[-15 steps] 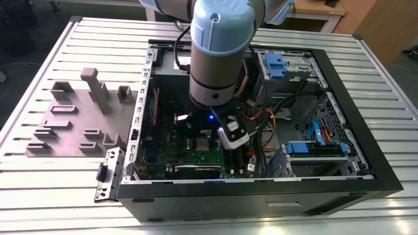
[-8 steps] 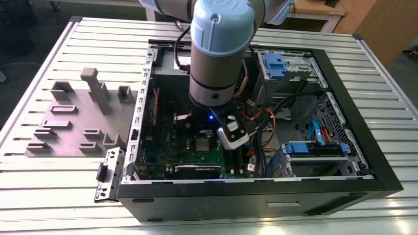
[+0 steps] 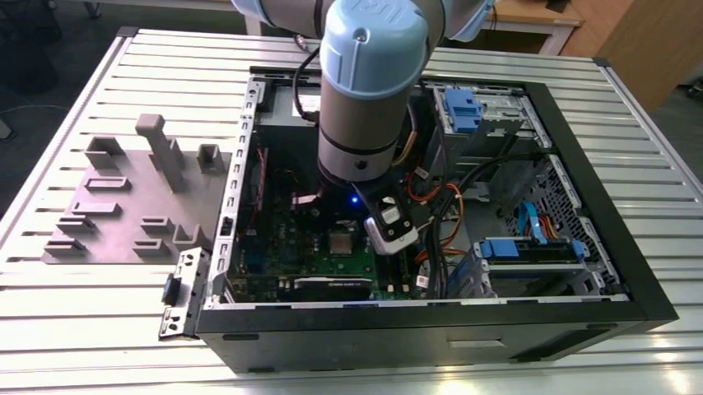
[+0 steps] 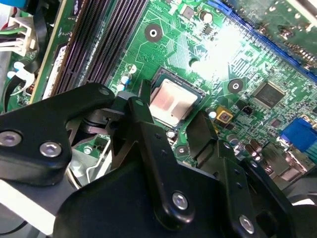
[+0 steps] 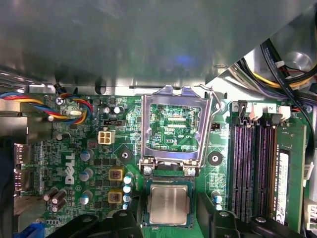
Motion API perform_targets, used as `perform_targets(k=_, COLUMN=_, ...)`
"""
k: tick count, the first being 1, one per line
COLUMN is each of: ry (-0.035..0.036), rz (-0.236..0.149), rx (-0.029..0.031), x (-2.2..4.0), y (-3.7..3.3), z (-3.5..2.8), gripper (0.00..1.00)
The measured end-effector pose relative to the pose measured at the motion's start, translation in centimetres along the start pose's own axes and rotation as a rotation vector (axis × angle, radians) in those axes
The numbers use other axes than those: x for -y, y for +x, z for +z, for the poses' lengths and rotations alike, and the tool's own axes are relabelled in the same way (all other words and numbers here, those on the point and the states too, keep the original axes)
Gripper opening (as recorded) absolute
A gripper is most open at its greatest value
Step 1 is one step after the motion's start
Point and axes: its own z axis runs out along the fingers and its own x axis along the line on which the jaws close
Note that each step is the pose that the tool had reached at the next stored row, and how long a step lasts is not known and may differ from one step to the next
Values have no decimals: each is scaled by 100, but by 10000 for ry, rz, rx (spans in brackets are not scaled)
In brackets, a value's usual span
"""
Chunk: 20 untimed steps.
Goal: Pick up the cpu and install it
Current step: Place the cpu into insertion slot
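From my desk I watch the arm [image 3: 368,90] reach down into the open computer case [image 3: 417,339], which lies on its side on the slatted metal worktop [image 3: 99,321]. In the exterior view a grey fixture plate [image 3: 121,218] with raised blocks lies on the worktop at about nine o'clock from the case. The drive bays [image 3: 535,248] with blue latches sit toward three o'clock inside the case. The cpu [image 5: 169,204] lies flat in its socket on the green motherboard [image 5: 74,168], dull silver top facing up. In the exterior view I find it at roughly six o'clock from the arm's wrist, close beneath it. The shiny socket frame [image 5: 147,129] is swung open off the chip, hinged just beside the socket, and I see bare board through its window. The memory slots [image 5: 252,168] run alongside the socket, a little apart from it. The claw [image 4: 171,101] hangs right over the chip with its jaws about half open. In both wrist views its black fingers [image 4: 141,116] stand one on each side of the socket, set wider than the chip, and they have hold of nothing. I cannot tell whether the tips touch the board.
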Motion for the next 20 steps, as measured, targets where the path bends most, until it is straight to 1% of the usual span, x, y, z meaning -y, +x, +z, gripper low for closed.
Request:
perform_targets(k=4, ry=-7, rz=0, rx=0, x=0, y=0, z=8, gripper=55)
perform_targets(k=5, ry=-7, rz=0, rx=0, x=0, y=0, z=10, gripper=47)
perform_targets(k=11, ry=-4, rz=0, rx=-1, x=0, y=0, z=19, gripper=47)
perform_targets(k=13, ry=-3, rz=0, rx=-2, x=1, y=0, z=19, gripper=46)
perform_targets(k=14, ry=-5, rz=1, rx=-1, x=0, y=0, z=21, gripper=43)
perform_targets(k=20, ry=-8, rz=-2, rx=1, x=-6, y=-1, z=22, gripper=43)
